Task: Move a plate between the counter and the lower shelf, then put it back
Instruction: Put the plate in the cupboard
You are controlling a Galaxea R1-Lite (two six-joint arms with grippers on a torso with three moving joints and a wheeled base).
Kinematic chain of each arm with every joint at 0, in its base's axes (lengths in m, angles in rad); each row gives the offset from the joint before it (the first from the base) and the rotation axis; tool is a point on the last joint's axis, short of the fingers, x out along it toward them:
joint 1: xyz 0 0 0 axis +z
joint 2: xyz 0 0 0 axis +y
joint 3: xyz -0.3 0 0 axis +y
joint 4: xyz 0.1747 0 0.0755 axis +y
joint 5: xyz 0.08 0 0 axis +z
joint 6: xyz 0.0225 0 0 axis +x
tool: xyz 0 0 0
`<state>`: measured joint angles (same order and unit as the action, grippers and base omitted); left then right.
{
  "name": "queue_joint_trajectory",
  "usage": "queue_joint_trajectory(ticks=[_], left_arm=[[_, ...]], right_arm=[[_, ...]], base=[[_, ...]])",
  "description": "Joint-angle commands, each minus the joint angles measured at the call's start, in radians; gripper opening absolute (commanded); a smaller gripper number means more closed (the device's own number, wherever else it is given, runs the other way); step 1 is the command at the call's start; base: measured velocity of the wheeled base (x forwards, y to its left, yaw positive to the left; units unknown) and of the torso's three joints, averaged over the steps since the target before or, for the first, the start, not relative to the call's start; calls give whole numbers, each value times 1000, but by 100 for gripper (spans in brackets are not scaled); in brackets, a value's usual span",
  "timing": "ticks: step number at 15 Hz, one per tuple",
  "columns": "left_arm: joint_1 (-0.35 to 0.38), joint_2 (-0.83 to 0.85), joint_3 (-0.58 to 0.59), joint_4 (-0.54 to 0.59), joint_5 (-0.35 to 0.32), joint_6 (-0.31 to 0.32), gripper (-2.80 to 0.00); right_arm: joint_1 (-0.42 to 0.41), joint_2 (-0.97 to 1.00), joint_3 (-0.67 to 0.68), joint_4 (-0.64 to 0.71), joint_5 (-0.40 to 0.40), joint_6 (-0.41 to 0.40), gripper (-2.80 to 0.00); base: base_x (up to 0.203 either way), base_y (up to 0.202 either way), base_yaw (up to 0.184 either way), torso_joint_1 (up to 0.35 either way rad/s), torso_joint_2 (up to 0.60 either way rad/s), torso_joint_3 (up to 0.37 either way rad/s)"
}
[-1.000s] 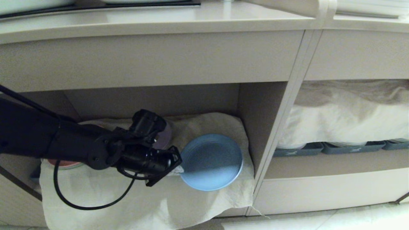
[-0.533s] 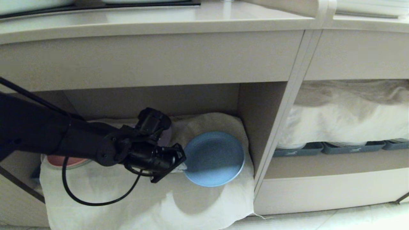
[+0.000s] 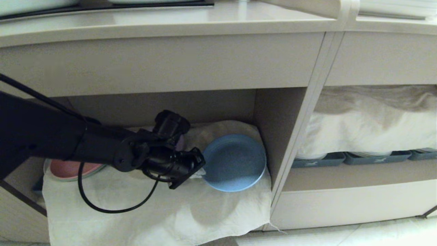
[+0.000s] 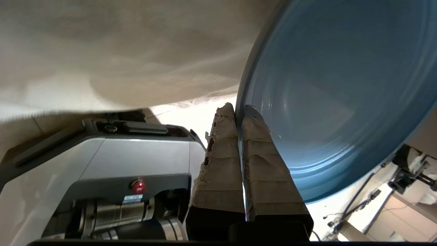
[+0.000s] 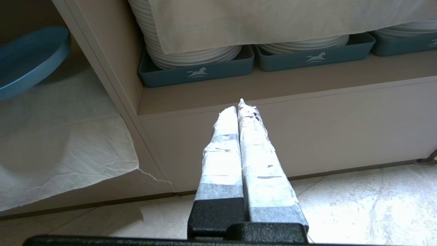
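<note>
The light-blue plate (image 3: 235,162) hangs a little above the rumpled white cloth (image 3: 136,205) of the lower shelf (image 3: 276,126), near its right wall, and throws a shadow on the cloth. My left gripper (image 3: 201,169) is shut on the plate's left rim. In the left wrist view the taped fingers (image 4: 222,153) pinch the rim of the plate (image 4: 324,85). The counter (image 3: 170,24) runs across the top. My right gripper (image 5: 240,107) is shut on nothing, parked low before the cabinet base. The plate (image 5: 27,58) shows tilted at that view's edge.
A pink plate (image 3: 68,169) and a purple plate (image 3: 181,142) lie on the cloth behind my left arm. The right compartment holds grey-blue trays (image 3: 321,160) with stacked white plates (image 5: 191,51) under a draped cloth (image 3: 368,126). Pale floor tiles (image 5: 358,205) lie below.
My left gripper has carried the plate farther into the lower shelf, toward its right wall. The right arm has not moved.
</note>
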<state>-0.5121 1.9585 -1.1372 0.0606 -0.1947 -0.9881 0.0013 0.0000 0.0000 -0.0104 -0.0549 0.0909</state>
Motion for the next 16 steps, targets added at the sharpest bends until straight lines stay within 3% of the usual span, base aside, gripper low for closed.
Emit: queue_joint_trajectory(ticks=[1,16], left_arm=[[-2,25,-22,1,15,-6,-280],[0,49,-90,1,68,-6,-280]], right_arm=[[0,0,0,0,0,0,-280],[0,0,0,0,0,0,-280]], base=[[0,0,0,0,0,0],[0,0,0,0,0,0]])
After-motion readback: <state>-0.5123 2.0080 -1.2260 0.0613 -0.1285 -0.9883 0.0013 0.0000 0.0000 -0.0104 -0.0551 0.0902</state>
